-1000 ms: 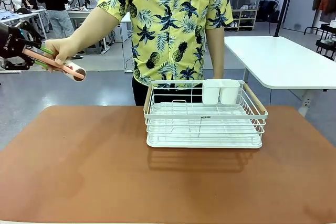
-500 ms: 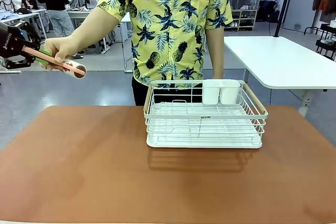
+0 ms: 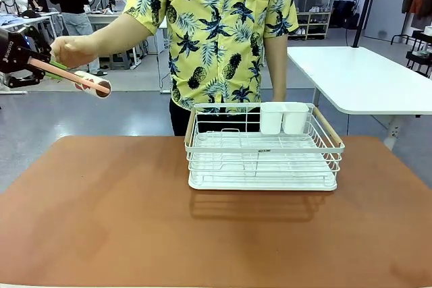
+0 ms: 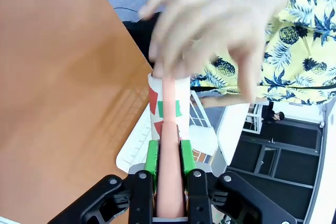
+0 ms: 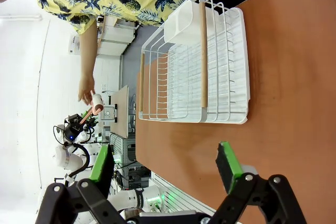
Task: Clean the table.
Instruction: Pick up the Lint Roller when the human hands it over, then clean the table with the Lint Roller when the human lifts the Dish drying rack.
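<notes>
The table has a matte reddish-brown top. Left of it and off its edge, my left gripper is shut on the pink handle of a roller. The roller's white head carries red and green print. A person's hand hovers just over the handle, blurred in the left wrist view; whether it touches the roller I cannot tell. My right gripper stands open above the table, with nothing between its green pads.
A white wire dish rack with wooden handles and a white cup holder stands at the table's far middle. The person in the yellow patterned shirt stands behind it. A white-topped table is at the back right.
The person's hand has come off the roller handle and risen slightly. My left gripper, still shut on the handle, has not moved.
</notes>
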